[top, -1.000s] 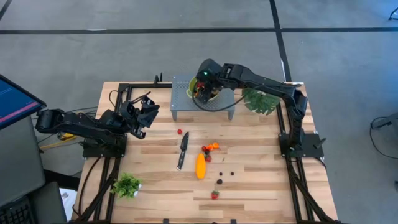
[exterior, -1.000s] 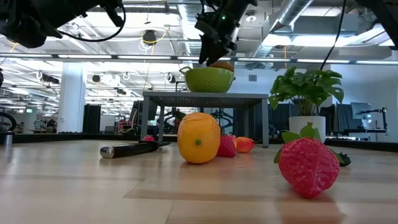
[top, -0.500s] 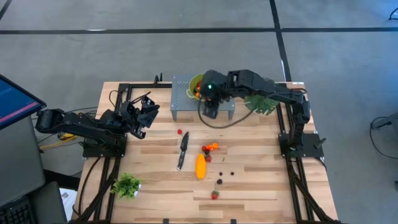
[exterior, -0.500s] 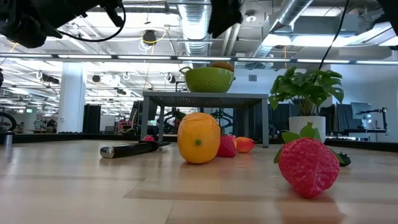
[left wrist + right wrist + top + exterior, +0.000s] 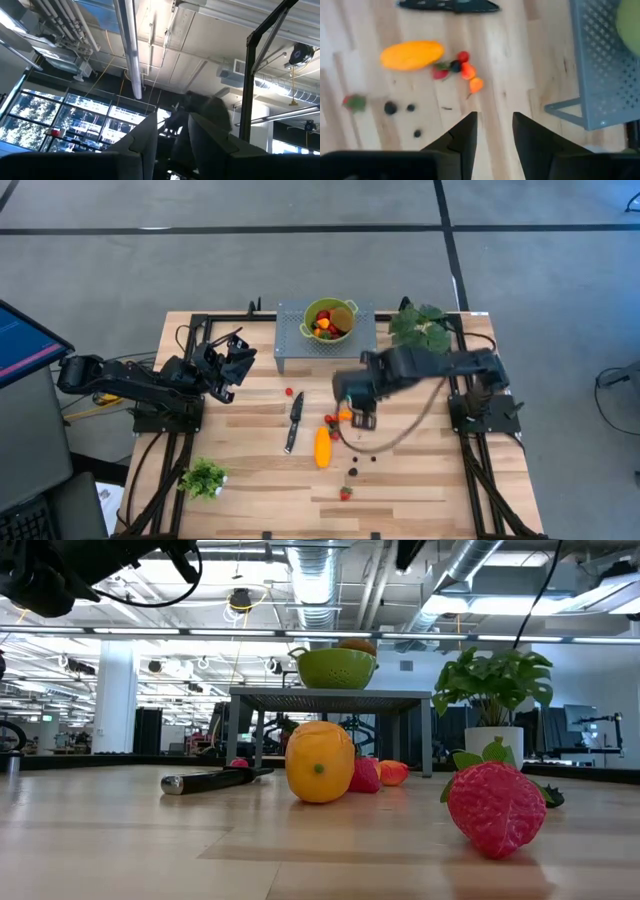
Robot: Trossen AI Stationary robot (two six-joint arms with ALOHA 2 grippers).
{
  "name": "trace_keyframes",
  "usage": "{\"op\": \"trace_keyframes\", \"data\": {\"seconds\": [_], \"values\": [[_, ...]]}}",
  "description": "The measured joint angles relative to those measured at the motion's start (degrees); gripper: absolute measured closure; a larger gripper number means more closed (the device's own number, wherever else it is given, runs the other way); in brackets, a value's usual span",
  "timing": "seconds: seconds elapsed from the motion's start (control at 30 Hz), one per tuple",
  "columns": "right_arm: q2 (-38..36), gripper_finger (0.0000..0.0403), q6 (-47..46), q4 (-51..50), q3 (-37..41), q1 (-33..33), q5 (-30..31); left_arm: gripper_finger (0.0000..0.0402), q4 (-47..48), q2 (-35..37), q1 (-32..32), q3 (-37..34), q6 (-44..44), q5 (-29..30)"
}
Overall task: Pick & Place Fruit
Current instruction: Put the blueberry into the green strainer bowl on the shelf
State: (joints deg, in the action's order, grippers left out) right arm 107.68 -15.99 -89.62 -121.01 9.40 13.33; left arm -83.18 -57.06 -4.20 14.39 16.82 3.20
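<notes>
- Nearest in the low view, a red strawberry [image 5: 497,808] lay at the lower right of the frame, alone on the wooden table [image 5: 150,840].
- Behind it, at frame centre, the long yellow-orange fruit [image 5: 320,761] lay end-on, with a smaller strawberry [image 5: 365,775] and an orange piece [image 5: 394,772] just beside it on the right.
- A black-handled knife [image 5: 212,779] lay left of that fruit.
- In the high view, three small dark balls [image 5: 353,471] sat between the yellow-orange fruit and the lone strawberry, in the lower middle of the frame.
- The right gripper [image 5: 352,402] hung above the table at frame centre, over the red and orange cluster [image 5: 338,418]; it held nothing.
- In the right wrist view its two fingers [image 5: 465,135] stood a little apart with bare table showing between them, touching no fruit.
- The left gripper [image 5: 232,360] waited at the middle left of the high view, well apart from the fruit; its fingers [image 5: 145,137] showed a narrow gap with nothing between them.
- Farthest back, at upper centre, a green colander [image 5: 329,320] stood on a grey perforated stand [image 5: 292,340] and held red, orange and brown fruit [image 5: 324,326].
- A leafy plant [image 5: 420,328] stood right of the stand.
</notes>
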Motion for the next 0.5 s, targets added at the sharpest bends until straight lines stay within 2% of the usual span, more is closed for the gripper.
{"op": "trace_keyframes", "data": {"seconds": [0.17,0.37,0.5], "values": [[0.32,0.0295,-2.28,-0.29,0.54,6.69,9.25,0.0296,0.02,0.00,0.02,0.00,0.00,0.02],[0.37,0.0296,-2.49,0.07,0.50,12.74,15.53,0.0296,0.02,0.00,0.00,0.00,0.00,0.07],[0.26,0.0303,-3.38,-0.43,0.50,14.56,18.75,0.0296,0.00,0.00,0.00,0.00,-0.02,0.27]]}}
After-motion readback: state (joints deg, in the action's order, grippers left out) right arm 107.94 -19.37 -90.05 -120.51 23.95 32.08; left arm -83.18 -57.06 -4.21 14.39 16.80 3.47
